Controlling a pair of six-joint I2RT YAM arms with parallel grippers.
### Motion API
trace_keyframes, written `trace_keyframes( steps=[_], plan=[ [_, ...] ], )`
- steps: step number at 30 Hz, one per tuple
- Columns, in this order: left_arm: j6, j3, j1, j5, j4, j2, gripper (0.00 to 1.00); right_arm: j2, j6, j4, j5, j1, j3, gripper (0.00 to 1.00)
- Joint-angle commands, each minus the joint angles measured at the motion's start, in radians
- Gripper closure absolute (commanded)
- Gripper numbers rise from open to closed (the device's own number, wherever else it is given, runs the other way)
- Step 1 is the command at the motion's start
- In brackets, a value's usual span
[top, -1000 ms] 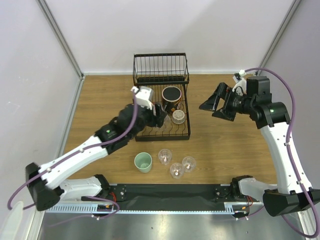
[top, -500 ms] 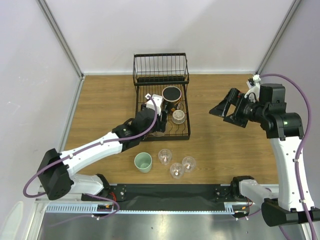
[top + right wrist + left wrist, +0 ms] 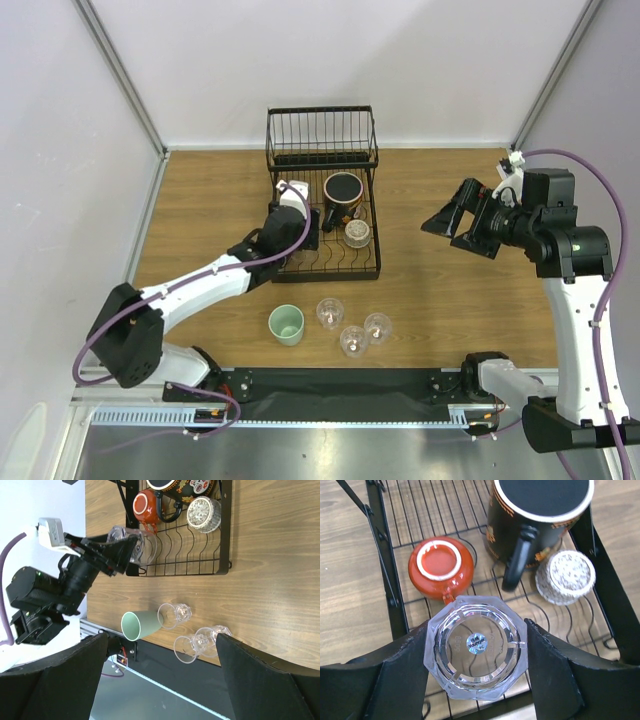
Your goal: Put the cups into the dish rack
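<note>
Placing step, seemingly: gripping a clear glass tumbler [image 3: 476, 647] in the left tool [image 3: 476, 627], base toward the wrist, over the near rows of the dish rack [image 3: 612, 605]. Just beyond the tool, already racked: an upturned red mug [image 3: 440, 567], a black mug [image 3: 540, 515], a speckled cup [image 3: 566, 576]. Next, probably: ease down between wires short of the red mug, then release gently. Holding the right tool [image 3: 445, 225] spread wide and empty, well off to the side. On the near side of the left tool, on the wood-grain tabletop [image 3: 450, 300]: a mint-green cup [image 3: 286, 324] and three glass tumblers [image 3: 352, 340]. Plain white walls [image 3: 330, 60] all around.
</note>
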Motion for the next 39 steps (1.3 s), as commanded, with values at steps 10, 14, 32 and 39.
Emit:
trace_keyframes(
  steps=[10, 14, 32, 39],
  plan=[
    [-0.002, 0.016, 0.019, 0.012, 0.127, 0.091, 1.00, 0.006, -0.030, -0.058, 0.010, -0.006, 0.058, 0.04],
    [0.023, 0.019, 0.025, -0.002, 0.137, 0.111, 1.00, 0.011, -0.035, -0.061, 0.013, -0.007, 0.061, 0.04],
    [0.050, 0.059, 0.093, -0.002, 0.196, 0.238, 1.00, 0.038, -0.055, -0.113, 0.029, -0.006, 0.091, 0.04],
    [0.070, 0.096, 0.116, -0.002, 0.199, 0.277, 1.00, 0.051, -0.059, -0.111, 0.030, -0.006, 0.090, 0.04]
  ],
)
